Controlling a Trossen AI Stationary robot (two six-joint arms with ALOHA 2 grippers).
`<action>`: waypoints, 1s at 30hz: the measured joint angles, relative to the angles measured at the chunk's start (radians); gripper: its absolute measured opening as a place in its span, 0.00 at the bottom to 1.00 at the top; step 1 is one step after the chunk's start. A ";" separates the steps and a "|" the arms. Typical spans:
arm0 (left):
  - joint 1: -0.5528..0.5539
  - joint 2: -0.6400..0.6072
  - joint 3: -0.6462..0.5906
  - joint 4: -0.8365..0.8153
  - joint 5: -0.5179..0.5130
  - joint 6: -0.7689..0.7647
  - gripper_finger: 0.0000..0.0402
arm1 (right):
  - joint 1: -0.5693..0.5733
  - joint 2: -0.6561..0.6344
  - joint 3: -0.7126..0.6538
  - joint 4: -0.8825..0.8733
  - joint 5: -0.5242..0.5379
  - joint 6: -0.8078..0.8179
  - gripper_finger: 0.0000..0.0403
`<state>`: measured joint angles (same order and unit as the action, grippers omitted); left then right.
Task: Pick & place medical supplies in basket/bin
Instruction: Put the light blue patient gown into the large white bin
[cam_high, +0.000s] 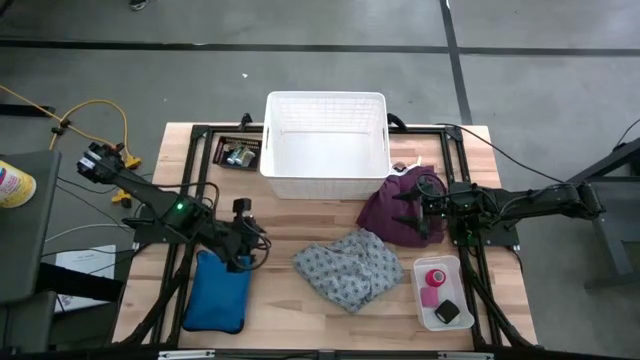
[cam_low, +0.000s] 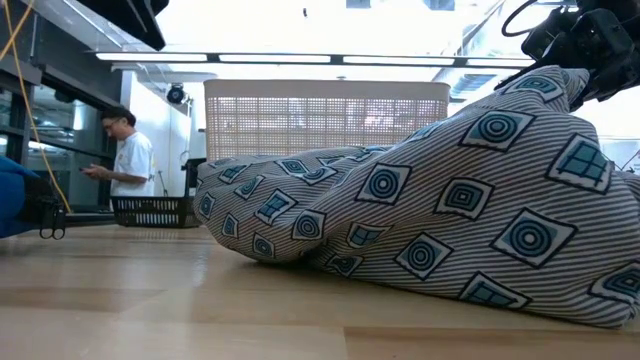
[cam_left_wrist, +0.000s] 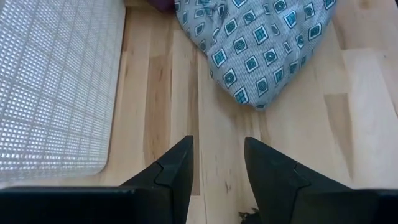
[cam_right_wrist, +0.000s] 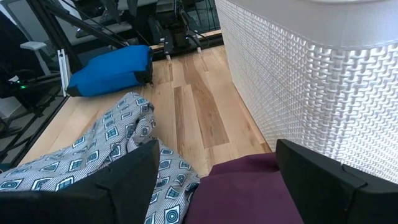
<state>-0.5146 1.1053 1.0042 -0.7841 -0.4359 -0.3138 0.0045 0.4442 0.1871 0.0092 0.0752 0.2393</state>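
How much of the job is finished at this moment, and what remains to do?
Nothing looks done: the white basket shows nothing inside. In hand: the right end effector hangs open over the purple cloth, not gripping. The left end effector is open, empty, beside the blue pouch. Left: both cloths, including the grey patterned cloth, and the pink tape roll and black block in the clear tray.

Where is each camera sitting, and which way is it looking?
High view: above the table, looking straight down; both arms, white basket.
Low view: at tabletop height, looking level across; grey cloth, basket behind, an arm at the top.
Left wrist view: looks past the open left gripper at the grey cloth.
Right wrist view: looks past the open right gripper at the purple cloth.
All four share the grey cloth and basket.
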 joint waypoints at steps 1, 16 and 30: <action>0.002 -0.005 -0.002 0.002 0.000 0.007 0.34 | 0.000 0.000 0.000 0.000 0.000 0.000 0.77; 0.054 -0.348 -0.361 0.333 -0.008 0.159 0.34 | 0.000 0.000 0.000 0.000 0.000 0.000 0.77; 0.102 -0.676 -0.586 0.483 -0.006 0.247 0.34 | 0.000 0.000 0.000 0.000 0.000 0.000 0.77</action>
<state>-0.4124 0.4297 0.4183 -0.3007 -0.4419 -0.0666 0.0044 0.4442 0.1871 0.0090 0.0752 0.2394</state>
